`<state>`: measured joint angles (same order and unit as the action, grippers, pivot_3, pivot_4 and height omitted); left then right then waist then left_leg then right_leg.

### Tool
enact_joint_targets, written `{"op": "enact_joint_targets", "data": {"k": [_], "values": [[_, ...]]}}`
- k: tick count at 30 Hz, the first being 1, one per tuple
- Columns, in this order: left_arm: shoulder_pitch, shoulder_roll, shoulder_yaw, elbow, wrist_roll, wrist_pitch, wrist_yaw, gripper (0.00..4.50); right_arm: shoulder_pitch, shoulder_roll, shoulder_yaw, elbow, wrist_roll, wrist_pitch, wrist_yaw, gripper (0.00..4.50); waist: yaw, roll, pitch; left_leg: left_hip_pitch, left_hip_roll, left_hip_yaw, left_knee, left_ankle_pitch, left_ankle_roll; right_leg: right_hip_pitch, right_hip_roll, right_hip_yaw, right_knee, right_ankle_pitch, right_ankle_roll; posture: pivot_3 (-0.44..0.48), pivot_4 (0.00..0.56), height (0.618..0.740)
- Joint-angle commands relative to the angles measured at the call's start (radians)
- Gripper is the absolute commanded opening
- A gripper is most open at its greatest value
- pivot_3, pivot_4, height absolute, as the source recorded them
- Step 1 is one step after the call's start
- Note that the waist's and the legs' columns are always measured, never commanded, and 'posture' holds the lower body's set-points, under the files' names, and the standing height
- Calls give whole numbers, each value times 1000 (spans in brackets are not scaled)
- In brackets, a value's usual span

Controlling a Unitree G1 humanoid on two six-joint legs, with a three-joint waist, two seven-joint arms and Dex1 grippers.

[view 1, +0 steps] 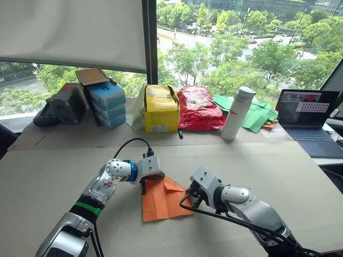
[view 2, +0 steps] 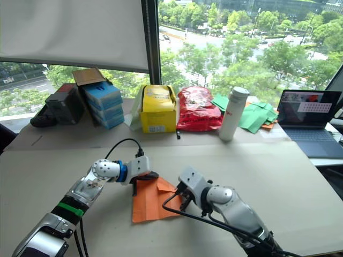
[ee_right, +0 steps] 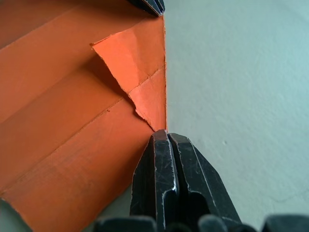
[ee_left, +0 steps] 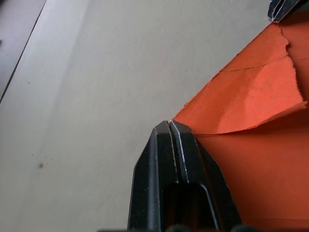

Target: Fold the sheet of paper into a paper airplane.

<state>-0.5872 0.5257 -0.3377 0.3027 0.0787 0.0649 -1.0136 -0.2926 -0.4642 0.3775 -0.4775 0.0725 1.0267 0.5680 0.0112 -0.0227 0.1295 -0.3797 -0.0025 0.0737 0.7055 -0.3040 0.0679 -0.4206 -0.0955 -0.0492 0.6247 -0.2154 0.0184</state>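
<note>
Beige and bare, the worktop (view 1: 64,160) carries everything, and near its front edge, between my two arms, lies the sheet of paper (view 1: 161,206): thin, bright orange, flat against the surface with creases across it and one corner flap (ee_right: 137,72) already turned over and standing slightly proud.

My left pincer (ee_left: 171,133) has its fingers pressed together, tips down at the sheet's far left corner; whether they pinch the edge or only press beside it I cannot tell. My right pincer (ee_right: 166,140) is likewise closed, its tip touching the sheet's right edge where the folded flap ends.

I judge this paper to be very light and limp, with no stiffness beyond what its creases lend. It would slide easily on the smooth worktop, so one pincer should pin it while the other works. The flap's edge looks a little ragged, so it may tear if dragged. The best hold seems to be an edge or the raised flap, where fingertips can get underneath.
</note>
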Motion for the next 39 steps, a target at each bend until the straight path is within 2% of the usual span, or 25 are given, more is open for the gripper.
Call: {"op": "enact_joint_targets", "data": {"k": [1, 4, 10, 19, 25, 28, 34, 37, 39], "values": [[9, 15, -13, 29, 31, 6, -6, 0, 33, -4, -10, 13, 33, 51, 1, 32, 0, 0, 0, 0, 0, 0, 0, 0, 0, 0, 0, 0, 0, 0, 0, 0, 150, 740], [7, 16, -13, 32, 32, 2, -6, 0, -14, 23, -80, -36, 73, -30, 14, 32, 0, 0, 0, -1, 0, 0, 0, 0, 0, -1, 0, 0, 0, 0, 0, 0, 150, 740], [5, 15, -12, 37, 34, -3, -6, 0, -60, 58, -103, -31, 113, -194, 43, 32, -2, 1, 1, -3, 0, 0, 0, 0, 0, -2, 1, 0, 0, 0, 0, 0, 150, 740], [4, 23, -2, 21, 32, -3, 1, 0, -114, 121, 25, 263, 19, -450, 48, 32, -7, 2, 2, -3, 0, 0, 0, 1, -1, -2, 2, -1, 1, 0, 0, 0, 150, 740], [33, 43, 65, -67, -22, 67, 21, 0, -99, 123, 90, 356, -35, -495, 74, 32, -15, 3, 2, -4, 0, 1, 0, 2, -3, -3, 2, 0, 1, 0, 0, 0, 150, 740], [65, 34, 174, -154, -93, 198, 89, 0, -95, 122, 108, 371, -59, -484, 77, 32, -24, 3, 2, -4, 1, 0, 0, 3, -4, -4, 3, 0, 1, 0, 0, 0, 150, 740], [198, 26, 457, -407, -347, 615, 178, 0, -100, 137, 102, 381, -70, -478, 75, 32, -27, 2, 3, -4, 1, -1, 0, 3, -5, -4, 2, 0, 1, 0, 0, 0, 150, 740], [265, 18, 550, -476, -448, 770, 210, 791, -101, 139, 101, 384, -71, -480, 80, 0, -29, 2, 3, -1, 1, -1, -1, 5, -8, -3, 1, 2, 1, 0, 0, 0, 150, 740], [301, -5, 611, -510, -534, 887, 237, 1503, -102, 138, 102, 384, -74, -482, 84, 0, -27, 2, 3, -1, 1, -1, -1, 6, -10, -3, 1, 3, 1, 0, 0, 0, 150, 740]]}}
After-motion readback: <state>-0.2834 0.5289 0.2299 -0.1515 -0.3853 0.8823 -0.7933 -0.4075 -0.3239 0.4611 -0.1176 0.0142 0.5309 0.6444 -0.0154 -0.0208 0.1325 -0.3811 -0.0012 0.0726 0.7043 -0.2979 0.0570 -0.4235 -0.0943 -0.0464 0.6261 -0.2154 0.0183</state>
